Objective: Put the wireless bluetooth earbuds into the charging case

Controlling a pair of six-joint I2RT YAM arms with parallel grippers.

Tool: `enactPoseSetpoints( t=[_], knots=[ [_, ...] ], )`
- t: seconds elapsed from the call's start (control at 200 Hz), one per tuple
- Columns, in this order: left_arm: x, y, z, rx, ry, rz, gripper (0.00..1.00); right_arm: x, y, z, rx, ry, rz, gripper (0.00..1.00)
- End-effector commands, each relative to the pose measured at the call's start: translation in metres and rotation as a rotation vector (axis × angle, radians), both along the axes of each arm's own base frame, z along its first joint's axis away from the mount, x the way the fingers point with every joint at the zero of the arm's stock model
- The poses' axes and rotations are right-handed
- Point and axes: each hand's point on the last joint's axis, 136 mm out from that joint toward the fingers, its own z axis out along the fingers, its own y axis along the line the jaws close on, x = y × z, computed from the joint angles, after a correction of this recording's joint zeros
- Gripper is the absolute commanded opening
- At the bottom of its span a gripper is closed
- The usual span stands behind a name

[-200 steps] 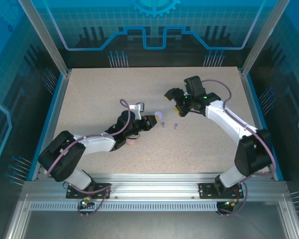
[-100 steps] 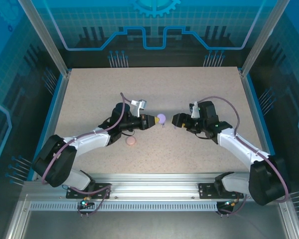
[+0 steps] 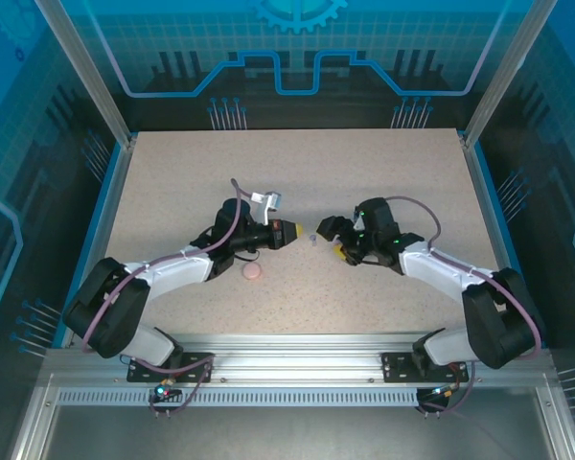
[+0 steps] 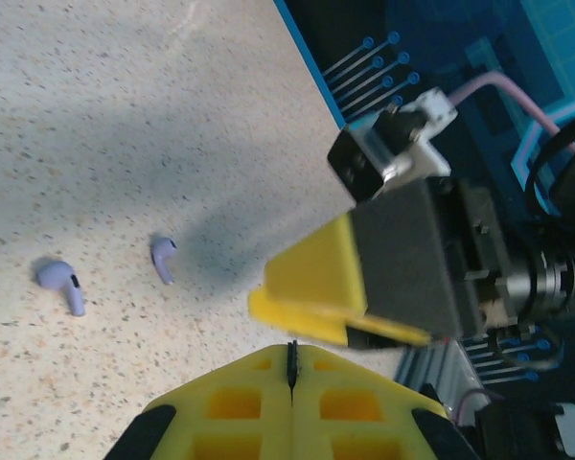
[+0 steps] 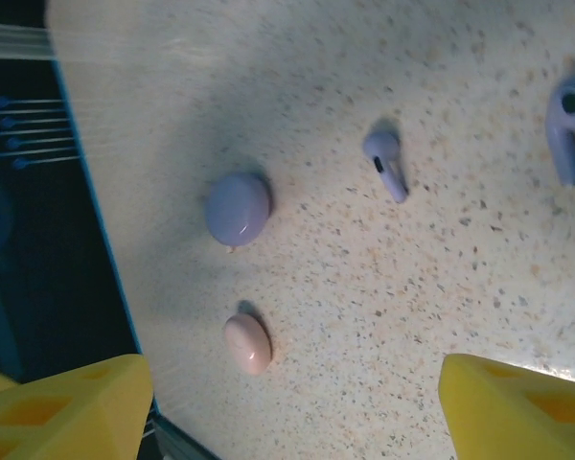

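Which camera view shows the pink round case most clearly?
The right wrist view: the pink case appears whole and large, apart from the purple case. The top view shows the same case only as a small, unobstructed dot.

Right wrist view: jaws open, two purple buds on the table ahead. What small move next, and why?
Probably lower the right gripper toward the middle purple earbud and straddle it. The jaws stand open and empty, that earbud lies loose on the table, apart from the other purple earbud and the purple case.
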Motion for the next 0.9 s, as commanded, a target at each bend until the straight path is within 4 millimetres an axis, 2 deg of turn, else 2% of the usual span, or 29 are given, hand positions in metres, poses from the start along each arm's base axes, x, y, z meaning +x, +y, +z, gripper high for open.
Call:
enactPoseSetpoints(
  t=[0.0, 0.025, 0.095, 0.13, 0.155, 0.23, 0.28, 0.375, 0.57, 0.715, 0.825, 0.895],
  knots=[
    [0.011, 0.026, -0.013, 0.052, 0.002, 0.159, 0.0, 0.009, -0.012, 0.006, -0.051, 0.035, -0.146, 0.8],
    [0.012, 0.031, -0.012, 0.056, -0.003, 0.185, 0.01, 0.008, -0.015, 0.006, -0.08, 0.046, -0.141, 0.8],
    [0.016, 0.048, -0.009, 0.062, -0.002, 0.273, 0.16, 0.009, -0.016, 0.014, -0.154, 0.012, -0.105, 0.79],
    [0.018, 0.055, -0.005, 0.063, -0.005, 0.312, 0.28, 0.006, -0.017, 0.012, -0.206, 0.009, -0.085, 0.79],
    [0.021, 0.061, -0.003, 0.065, -0.004, 0.347, 0.39, 0.011, -0.013, 0.023, -0.223, -0.019, -0.071, 0.79],
    [0.029, 0.077, 0.004, 0.066, 0.014, 0.415, 0.56, 0.012, -0.006, 0.024, -0.273, -0.03, -0.025, 0.8],
    [0.034, 0.086, 0.006, 0.075, 0.031, 0.447, 0.78, 0.013, -0.003, 0.022, -0.291, -0.021, -0.001, 0.79],
    [0.044, 0.102, 0.011, 0.098, 0.055, 0.487, 0.98, 0.018, 0.008, 0.013, -0.307, 0.004, 0.045, 0.8],
    [0.063, 0.133, 0.018, 0.172, 0.104, 0.56, 0.99, 0.025, 0.046, -0.008, -0.363, 0.09, 0.138, 0.8],
    [0.078, 0.161, 0.023, 0.169, 0.131, 0.648, 0.99, 0.031, 0.08, -0.014, -0.409, 0.13, 0.175, 0.8],
    [0.086, 0.191, 0.018, 0.137, 0.206, 0.768, 0.99, 0.038, 0.108, -0.02, -0.453, 0.143, 0.213, 0.81],
    [0.088, 0.21, 0.013, 0.117, 0.276, 0.829, 0.99, 0.044, 0.118, -0.023, -0.517, 0.131, 0.253, 0.81]
  ],
)
